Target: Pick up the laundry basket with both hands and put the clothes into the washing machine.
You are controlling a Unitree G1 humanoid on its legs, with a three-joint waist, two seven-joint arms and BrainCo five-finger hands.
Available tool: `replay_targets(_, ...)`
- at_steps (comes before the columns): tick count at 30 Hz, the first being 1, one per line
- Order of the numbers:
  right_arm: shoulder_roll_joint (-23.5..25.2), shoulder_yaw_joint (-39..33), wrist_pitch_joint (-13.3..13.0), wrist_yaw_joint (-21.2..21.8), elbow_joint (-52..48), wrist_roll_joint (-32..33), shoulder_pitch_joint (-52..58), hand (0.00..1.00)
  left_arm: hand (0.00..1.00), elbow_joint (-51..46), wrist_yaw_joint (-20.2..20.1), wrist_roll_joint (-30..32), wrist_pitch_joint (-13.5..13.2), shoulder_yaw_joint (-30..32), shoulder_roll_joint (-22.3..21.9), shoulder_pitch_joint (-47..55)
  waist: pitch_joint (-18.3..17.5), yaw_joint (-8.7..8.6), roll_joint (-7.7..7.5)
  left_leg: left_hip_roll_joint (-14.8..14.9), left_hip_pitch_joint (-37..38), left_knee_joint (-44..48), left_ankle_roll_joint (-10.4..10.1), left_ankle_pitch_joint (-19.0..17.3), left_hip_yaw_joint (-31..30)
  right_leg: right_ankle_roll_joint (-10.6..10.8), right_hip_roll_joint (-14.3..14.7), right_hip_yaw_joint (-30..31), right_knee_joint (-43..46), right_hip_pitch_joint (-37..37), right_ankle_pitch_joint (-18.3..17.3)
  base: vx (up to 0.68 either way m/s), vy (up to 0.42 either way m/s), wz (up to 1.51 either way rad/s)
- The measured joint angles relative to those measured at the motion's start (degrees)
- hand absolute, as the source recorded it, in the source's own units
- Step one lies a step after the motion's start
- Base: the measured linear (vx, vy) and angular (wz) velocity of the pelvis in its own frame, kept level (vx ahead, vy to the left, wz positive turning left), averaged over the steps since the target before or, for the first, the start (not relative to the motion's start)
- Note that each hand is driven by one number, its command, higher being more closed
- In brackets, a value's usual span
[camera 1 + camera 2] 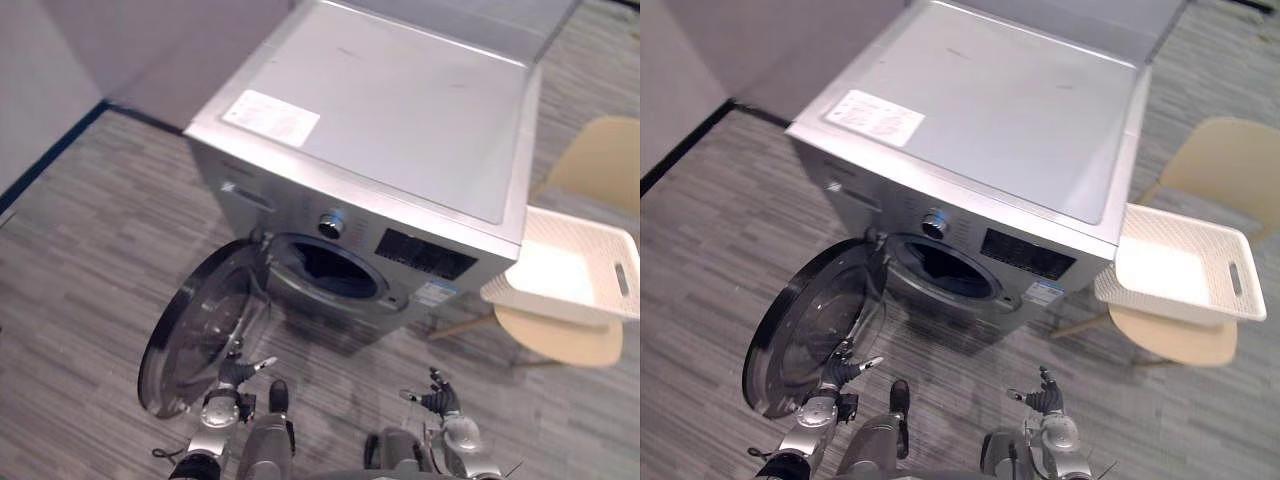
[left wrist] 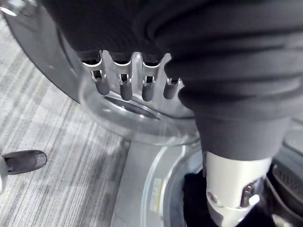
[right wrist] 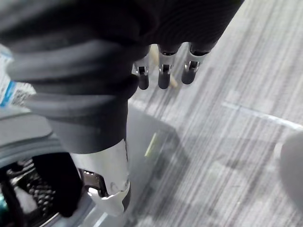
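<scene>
A white laundry basket (image 1: 572, 268) rests on the seat of a beige chair (image 1: 558, 340), just right of the silver front-loading washing machine (image 1: 400, 120). The inside of the basket looks bare and white. The machine's round door (image 1: 200, 330) hangs open to the left, and the drum opening (image 1: 335, 270) is dark, with a dark shape (image 2: 195, 191) inside. My left hand (image 1: 238, 372) hovers low in front of the open door, fingers (image 2: 125, 87) straight and holding nothing. My right hand (image 1: 440, 398) is low to the right of the drum and well short of the basket, its fingers (image 3: 163, 78) relaxed and empty.
Grey striped carpet (image 1: 90, 260) surrounds the machine. A grey wall with a dark skirting (image 1: 50, 150) runs along the left. The chair's backrest (image 1: 605, 160) rises behind the basket.
</scene>
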Motion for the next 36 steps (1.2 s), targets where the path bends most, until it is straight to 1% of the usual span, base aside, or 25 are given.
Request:
replay_targets(1,-0.69,-0.54,0.05,-0.62,0.08,0.1,-0.46,0.0,0.0,0.16,-0.14,0.0,0.07,-0.58,-1.4,0.04,1.18,-0.21,2.14,0.94,0.13,-2.27,-0.44,2.56,-1.51,-0.91,1.22,-1.17,-0.5,0.06,1.27,-0.4,-0.08,0.36)
replay_targets(2,-1.06,-1.42,0.86,-0.71,0.98,0.14,0.28,0.0,0.0,0.16,-0.19,0.0,0.09,-2.24,-2.55,0.57,1.6,-0.37,3.69,1.98,1.3,-5.94,-1.16,4.6,-2.41,-1.43,2.47,-2.73,0.31,-0.41,1.57,-0.4,-0.065,0.56)
replay_targets(3,-0.79,-2.71,1.23,-0.75,0.8,0.24,2.04,0.0,0.0,0.08,-0.22,0.01,0.1,-3.12,-3.0,1.1,1.48,-0.43,3.72,2.07,2.27,-8.6,-2.11,0.92,-2.1,-2.29,2.24,-4.39,0.46,-0.88,1.99,-0.33,-0.048,0.54)
replay_targets(4,-0.4,-3.56,1.22,-0.78,0.52,0.37,2.75,0.0,0.0,-0.2,-0.2,0.01,0.11,-3.38,-2.9,1.12,1.59,-0.59,2.74,1.49,1.85,-7.79,-2.06,-0.5,-0.64,-2.93,1.05,-4.98,0.43,-1.26,2.33,-0.25,-0.02,0.57)
replay_targets(5,0.38,-4.59,1.25,-0.97,0.31,0.5,3.79,0.0,0.0,-1.06,-0.21,0.08,0.06,-3.65,-2.8,1.31,1.8,-1.22,0.86,0.46,0.89,-2.27,-0.93,-1.37,1.87,-2.62,-1.53,-5.56,0.89,-2.34,2.85,-0.18,0.024,0.5)
replay_targets(6,0.28,-4.98,1.48,-1.16,0.3,0.58,4.26,0.0,0.0,-1.44,-0.19,0.13,0.06,-3.69,-2.7,1.6,1.79,-2.01,-0.02,-0.72,0.38,6.02,0.03,-2.56,3.05,-1.95,-3.84,-5.67,1.53,-3.19,3.37,-0.16,0.042,0.36)
replay_targets(7,-0.04,-4.94,1.51,-1.45,0.26,0.58,4.5,0.0,0.0,-1.44,-0.18,0.15,0.06,-3.84,-2.72,1.76,1.68,-2.49,-0.04,-0.82,0.79,10.03,0.44,-3.61,3.1,-1.53,-4.51,-5.38,1.85,-3.7,3.61,-0.16,0.109,0.16)
replay_targets(8,-0.7,-4.87,1.54,-1.7,0.28,0.57,4.84,0.0,0.0,-1.43,-0.19,0.17,0.07,-4.05,-2.77,1.87,1.56,-3.43,0.43,-0.1,2.49,13.89,-0.04,-9.91,2.76,-0.73,-5.07,-4.95,2.21,-4.72,4.13,-0.13,0.128,-0.06)
replay_targets(9,-0.91,-4.9,1.56,-1.71,0.31,0.57,5.18,0.0,0.0,-1.42,-0.18,0.19,0.06,-4.19,-2.78,1.64,1.27,-3.42,1.61,0.31,3.72,14.19,-0.28,-12.22,2.57,-0.29,-5.06,-4.6,2.3,-4.91,4.41,-0.16,0.268,-0.23)
replay_targets(10,-1.33,-4.96,1.69,-1.69,0.36,0.56,5.7,0.0,0.0,-1.43,-0.17,0.21,0.05,-4.46,-2.8,1.26,1.24,-3.35,2.83,0.61,6.35,11.23,-0.46,-15.22,2.26,0.68,-4.76,-3.74,2.11,-4.97,5.12,-0.12,0.272,-0.29)
replay_targets(13,0.65,-4.77,1.75,-1.54,0.32,0.49,6.96,0.0,0.0,-3.05,-0.12,0.49,0.1,-7.42,-0.29,-0.19,0.52,-3.76,1.09,-2.67,9.5,5.3,1.37,-12.66,3.25,2.6,-6.6,-3.4,-2.62,-2.87,8.62,-0.07,0.182,-0.04)
replay_targets(14,0.83,-4.8,1.76,-1.57,0.35,0.49,7.24,0.0,0.0,-5.38,-0.02,0.84,0.06,-8.42,0.47,-0.41,0.36,-4.06,0.87,-3.84,10.18,3.82,2.09,-12.01,3.24,3.38,-7.54,-3.74,-4.03,-2.06,9.37,-0.07,0.191,0.21)
replay_targets(16,0.83,-4.8,1.76,-1.56,0.36,0.52,7.3,0.0,0.0,-9.33,0.07,1.28,0.04,-8.57,0.88,-0.07,-0.5,-4.53,0.73,-5.48,11.13,1.11,2.68,-10.68,3.28,4.12,-8.77,-3.71,-5.65,-1.69,10.46,-0.05,0.14,0.1)
replay_targets(19,0.95,-4.81,1.77,-1.56,0.36,0.5,7.31,0.0,0.0,-18.4,0.46,1.59,-0.01,-8.06,1.83,-0.03,-1.26,-4.91,0.69,-6.76,12.81,-2.2,3.56,-9.12,3.75,4.02,-9.45,-3.52,-8.74,-0.31,12.31,0.0,0.086,-0.05)
replay_targets(21,1.04,-4.8,1.78,-1.55,0.35,0.49,7.43,0.0,0.0,-24.21,1.31,3.11,-0.26,-6.77,2.18,-0.34,-1.51,-4.92,0.5,-7.15,13.81,-3.16,3.66,-8.87,3.98,3.97,-9.44,-3.42,-10.58,0.88,13.18,0.03,0.034,-0.11)
replay_targets(23,0.97,-4.81,1.77,-1.54,0.34,0.49,7.56,0.0,0.0,-27.51,2.39,4.38,-1.12,-3.56,2.95,-1.33,-1.87,-5.27,0.37,-7.31,15.09,-4.3,3.78,-8.39,4.24,3.58,-9.25,-3.33,-11.76,1.9,13.75,0.04,0.006,-0.09)
replay_targets(24,0.92,-4.81,1.76,-1.53,0.32,0.46,7.76,0.0,0.0,-28.25,3.29,5.09,-1.29,-0.75,3.96,-2.74,-2.14,-5.5,0.34,-7.22,15.56,-4.54,3.69,-8.31,4.3,3.51,-9.02,-3.39,-12.54,2.68,14.08,0.04,-0.024,-0.06)
replay_targets(25,0.84,-4.82,1.76,-1.5,0.31,0.38,7.88,0.0,0.0,-28.3,4.27,5.57,-1.3,1.43,5.1,-4.05,-2.19,-5.66,0.35,-7.11,15.98,-4.68,3.69,-8.31,4.35,3.54,-8.85,-3.42,-12.89,3.11,14.21,0.07,-0.042,-0.07)
replay_targets(27,0.56,-4.81,1.76,-0.66,0.3,0.1,8.14,0.0,0.0,-28.25,7.97,5.72,-1.26,6.69,8.7,-6.9,-2.33,-6.0,0.35,-6.77,17.32,-5.89,3.52,-8.18,4.73,3.23,-8.38,-3.23,-13.8,4.02,14.43,0.06,-0.048,-0.1)
replay_targets(28,0.45,-4.8,1.75,-0.43,0.29,-0.02,8.22,0.0,0.0,-28.2,8.71,5.71,-1.24,8.03,9.73,-7.64,-2.38,-6.06,0.32,-6.64,17.44,-6.07,3.51,-8.17,4.79,3.09,-8.21,-3.22,-14.04,4.15,14.52,0.06,-0.055,-0.1)
replay_targets(30,-0.04,-4.79,1.75,-0.3,0.26,-0.15,8.45,0.0,0.0,-27.13,10.53,5.7,-1.2,10.91,12.58,-10.08,-2.43,-6.0,0.36,-6.17,17.47,-6.37,3.48,-8.15,4.87,2.01,-7.56,-3.27,-14.99,4.65,15.26,0.06,-0.049,-0.06)
replay_targets(32,-1.0,-4.79,1.72,-0.29,0.21,-0.19,8.46,0.0,0.0,-22.06,12.3,5.67,-0.99,13.22,16.74,-13.54,-2.44,-6.01,0.25,-5.77,17.22,-6.63,3.47,-8.15,5.37,1.07,-7.14,-3.04,-15.74,4.35,15.96,0.02,-0.028,-0.12)
replay_targets(33,-1.2,-4.75,1.72,-0.27,0.2,-0.19,8.38,0.0,0.0,-20.54,12.52,5.62,-0.95,13.72,17.68,-14.23,-2.44,-5.92,0.23,-5.59,17.1,-6.69,3.47,-8.16,5.69,0.79,-6.99,-2.82,-15.82,3.95,16.21,-0.01,-0.012,-0.28)
replay_targets(35,-1.6,-4.74,1.64,-0.25,-1.04,-0.19,8.4,0.0,0.0,-13.43,13.06,5.0,-0.09,14.85,21.53,-17.82,-2.37,-5.52,-0.1,-4.95,15.21,-6.87,3.4,-8.09,6.86,0.19,-6.32,-1.96,-16.41,1.5,18.01,-0.04,-0.011,-0.31)
replay_targets(36,-1.63,-4.72,1.63,-0.25,-1.22,-0.2,8.28,0.0,0.0,-11.58,13.16,4.83,0.09,14.85,22.5,-18.88,-2.22,-5.51,-0.35,-4.87,14.5,-6.75,3.39,-8.04,7.07,0.26,-6.25,-1.95,-16.47,0.63,18.43,-0.06,-0.009,-0.22)
